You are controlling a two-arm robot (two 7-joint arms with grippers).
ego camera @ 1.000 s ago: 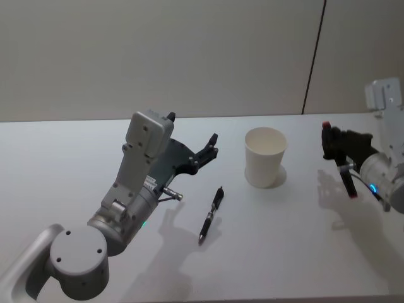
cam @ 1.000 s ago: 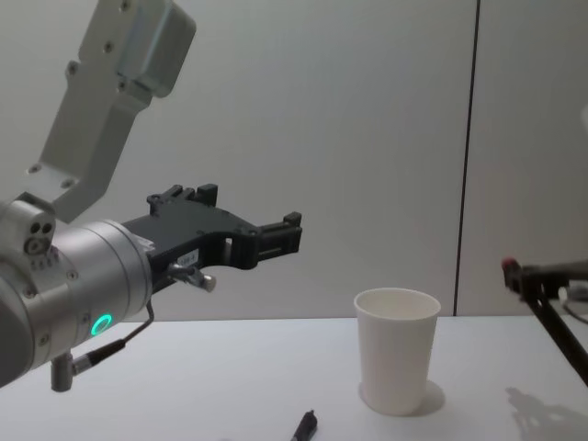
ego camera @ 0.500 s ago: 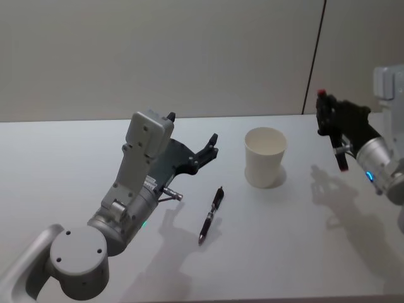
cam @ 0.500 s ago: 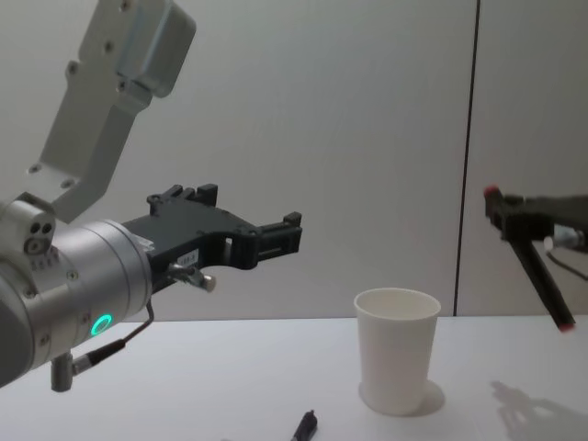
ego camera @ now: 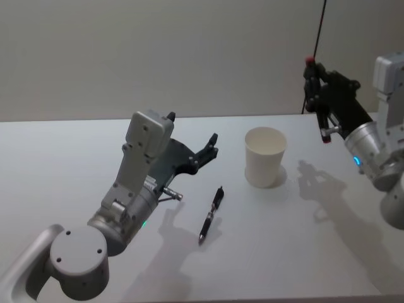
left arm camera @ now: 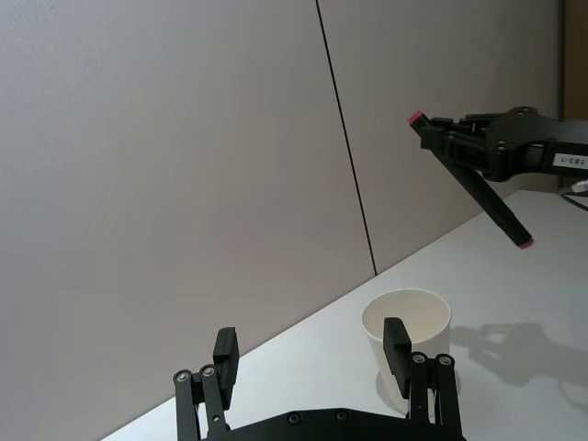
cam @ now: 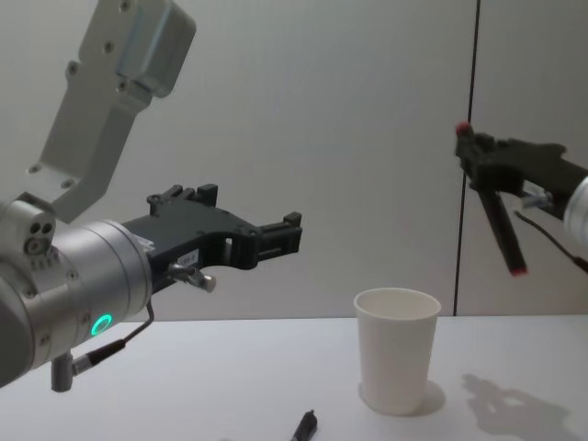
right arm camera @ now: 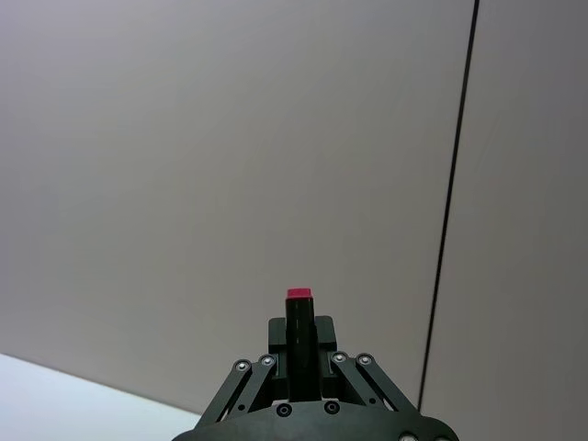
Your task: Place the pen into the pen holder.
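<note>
The pen holder is a plain white paper cup [ego camera: 265,156] [cam: 397,349] [left arm camera: 407,322] standing upright on the white table [ego camera: 303,252]. My right gripper [ego camera: 314,95] [cam: 478,156] [right arm camera: 299,354] hangs in the air above and to the right of the cup, shut on a black pen with red ends [ego camera: 317,101] [cam: 496,220] [left arm camera: 487,197]; that pen slants down away from the cup. A second black pen [ego camera: 211,214] [cam: 305,427] lies flat on the table left of the cup. My left gripper [ego camera: 211,148] [left arm camera: 312,349] [cam: 285,234] is open above the table, left of the cup.
A grey wall with a dark vertical seam [cam: 470,110] rises just behind the table's far edge. The left arm's silver body [ego camera: 126,208] takes up the near left of the table.
The right gripper has risen with its pen and moved left, from low beside the table's right end to a point above and right of the cup. The left arm has stayed still.
</note>
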